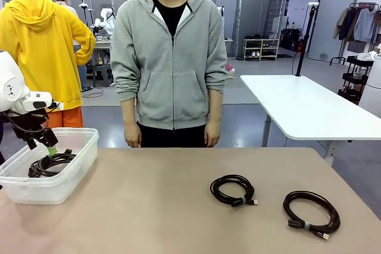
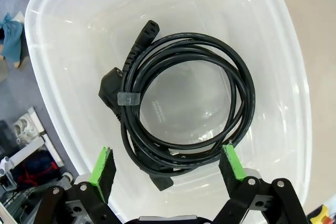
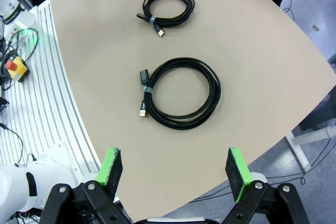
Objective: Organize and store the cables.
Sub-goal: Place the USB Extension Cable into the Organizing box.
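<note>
The left claw (image 2: 167,157) hangs open over the power cord (image 2: 249,86) in the clear bin (image 2: 286,51), the right claw (image 3: 176,160) open above two limp, light USB cables (image 3: 216,91), probably best pinched across bundled strands.

The left arm (image 1: 13,90) enters from the left edge, wrist bent, with the left gripper (image 1: 50,144) pointing downward. In its wrist view the jaws stand wide apart, green pads (image 2: 105,165) facing each other, nothing gripped. The right gripper (image 3: 174,165) is aimed downward from above, jaws equally wide, nothing held.
</note>
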Robot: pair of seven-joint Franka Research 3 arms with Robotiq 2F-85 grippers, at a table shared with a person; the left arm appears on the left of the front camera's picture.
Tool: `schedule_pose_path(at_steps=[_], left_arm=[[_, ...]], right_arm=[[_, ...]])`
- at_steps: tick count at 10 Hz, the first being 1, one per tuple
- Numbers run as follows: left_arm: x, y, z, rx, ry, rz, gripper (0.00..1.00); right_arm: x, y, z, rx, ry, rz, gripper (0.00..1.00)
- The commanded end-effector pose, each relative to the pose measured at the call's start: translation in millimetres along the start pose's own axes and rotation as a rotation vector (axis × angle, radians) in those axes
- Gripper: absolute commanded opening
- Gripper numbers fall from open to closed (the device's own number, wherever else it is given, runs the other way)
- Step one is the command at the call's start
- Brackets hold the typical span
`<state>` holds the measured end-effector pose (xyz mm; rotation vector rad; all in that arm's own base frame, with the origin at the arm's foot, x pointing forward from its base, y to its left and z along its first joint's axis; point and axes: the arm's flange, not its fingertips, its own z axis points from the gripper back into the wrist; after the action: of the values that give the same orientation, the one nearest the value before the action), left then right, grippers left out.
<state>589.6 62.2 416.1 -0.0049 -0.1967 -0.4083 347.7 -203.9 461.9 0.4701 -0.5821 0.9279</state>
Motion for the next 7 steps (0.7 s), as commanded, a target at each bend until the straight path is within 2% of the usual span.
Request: schedule_pose_path(at_steps=[1, 7], left_arm=[[2.6, 4.3, 0.7, 0.005, -0.005, 0.003, 1.00], [2.6, 4.3, 0.7, 0.005, -0.005, 0.003, 1.00]], right_arm=[[1.3, 0.9, -1.1, -0.018, -0.011, 0.002, 1.00], [1.3, 0.9, -1.1, -0.018, -0.011, 0.002, 1.00]])
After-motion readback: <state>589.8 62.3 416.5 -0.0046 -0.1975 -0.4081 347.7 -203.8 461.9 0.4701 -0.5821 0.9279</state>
